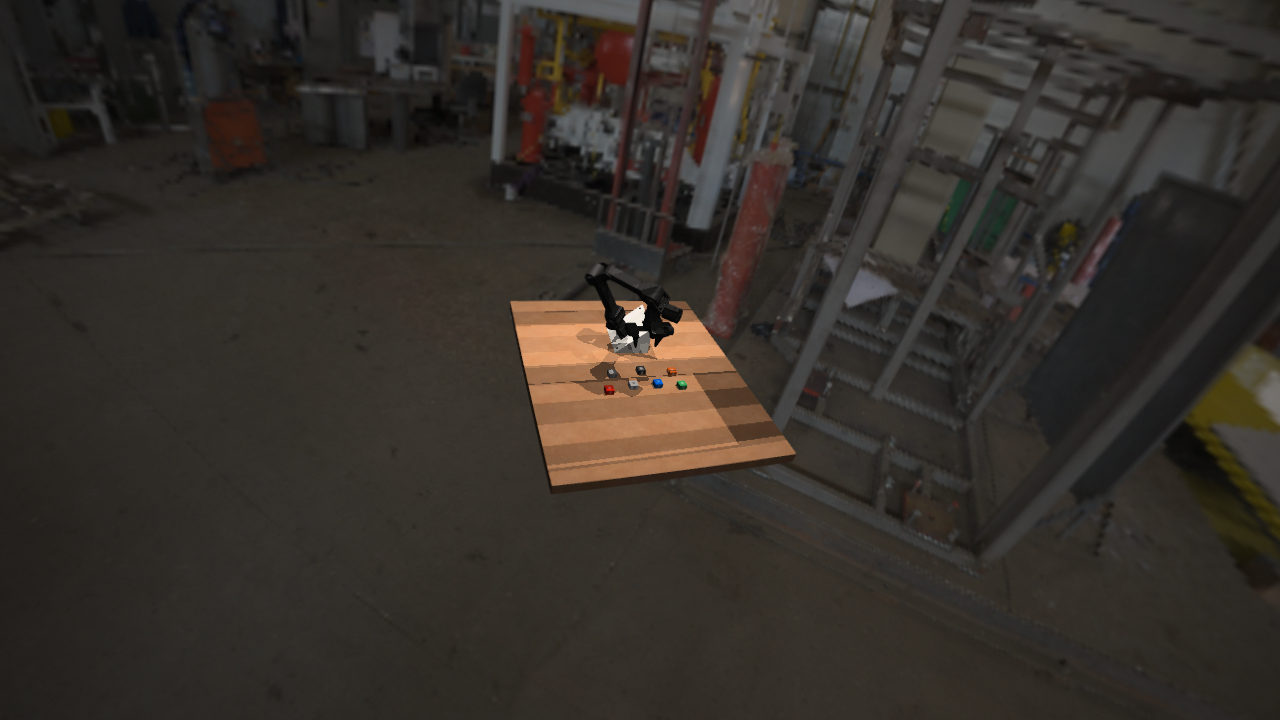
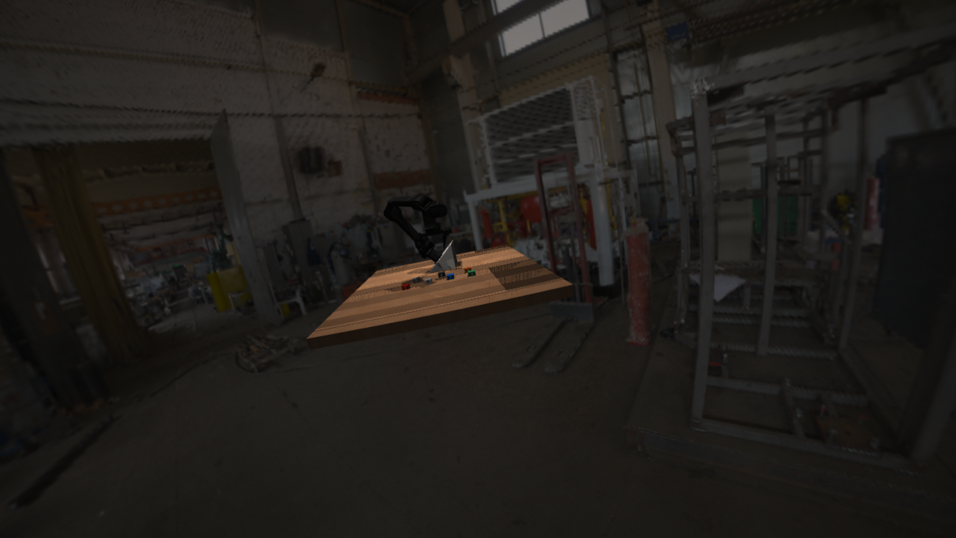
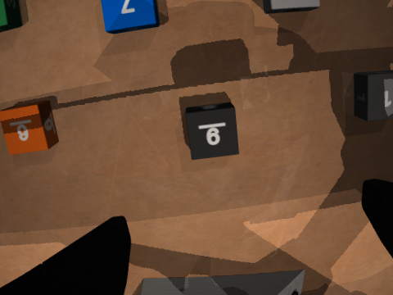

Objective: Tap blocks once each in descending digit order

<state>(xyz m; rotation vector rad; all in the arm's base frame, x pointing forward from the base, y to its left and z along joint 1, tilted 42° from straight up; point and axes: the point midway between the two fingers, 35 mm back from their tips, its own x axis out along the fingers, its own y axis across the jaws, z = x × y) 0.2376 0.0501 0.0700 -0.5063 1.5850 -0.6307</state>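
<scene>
Seven small blocks stand apart from one another on the wooden table (image 1: 626, 443) (image 2: 427, 311) (image 3: 102, 180), near the middle of the top view:

- black block (image 1: 640, 369) (image 2: 441, 275) (image 3: 213, 133) — at the centre of the wrist view, a rounded digit with a bar above it (six or nine, I cannot tell which);
- orange block (image 1: 672, 371) (image 2: 467, 269) (image 3: 26, 131) — at the left edge of the wrist view, also a barred, rounded digit;
- blue block (image 1: 657, 383) (image 2: 449, 276) (image 3: 130, 15) — upper left of that frame, its 7 upside down and partly cut off;
- green block (image 1: 682, 385) (image 2: 471, 273) (image 3: 7, 14) — in the upper left corner, its top digit out of frame;
- dark grey block (image 1: 612, 373) (image 2: 417, 280) (image 3: 372, 96) — at the right edge, showing a 1;
- light grey block (image 1: 633, 384) (image 2: 428, 282) (image 3: 292, 4) — cut by the top edge, digit out of sight;
- red block (image 1: 609, 389) (image 2: 405, 286) — lower left of the group in the top view, its digit too small to read;
- gripper (image 1: 646, 342) (image 2: 441, 235) (image 3: 248, 212) — jaws spread wide, nothing held between them, the tips above the table and clear of the blocks;
- pale wedge-shaped mount (image 1: 631, 331) (image 2: 446, 258) (image 3: 217, 284) — at the bottom of the wrist view, behind the blocks in the exterior view.
</scene>
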